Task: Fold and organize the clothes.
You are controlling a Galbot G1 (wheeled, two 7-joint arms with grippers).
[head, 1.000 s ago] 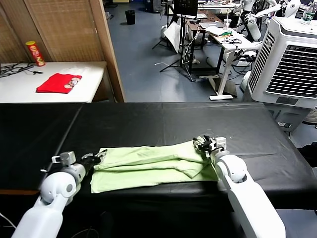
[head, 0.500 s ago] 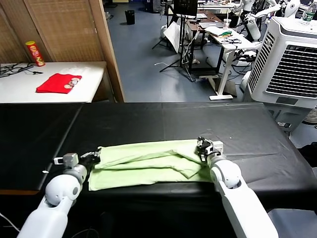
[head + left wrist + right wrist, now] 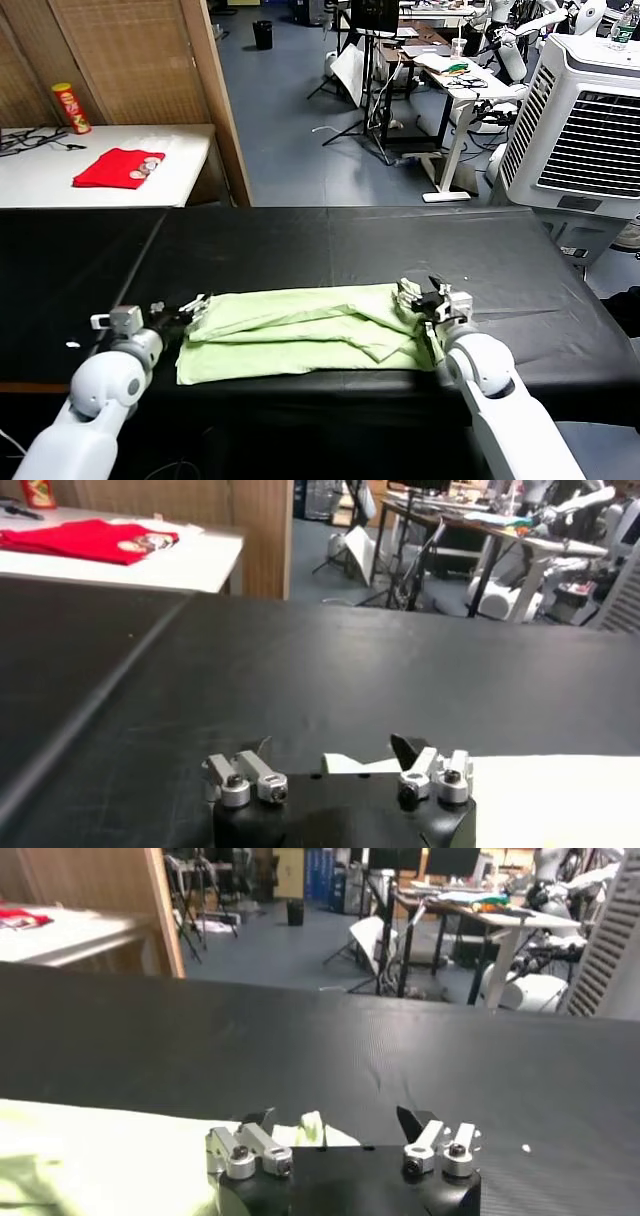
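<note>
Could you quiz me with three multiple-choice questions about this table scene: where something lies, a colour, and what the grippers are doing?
1. Where does the T-shirt lie?
A. on the black table, near its front edge
B. on the white side table
C. on the floor

2. What colour is the folded cloth on the white side table?
A. blue
B. red
C. yellow

3. How do the left gripper and right gripper stand?
A. both clamped on the shirt
B. one shut, one open
C. both open at the shirt's ends

Answers: 1 A, it is spread between both arms on the black top; 2 B, bright red; 3 C, the wrist views show spread jaws holding nothing.
</note>
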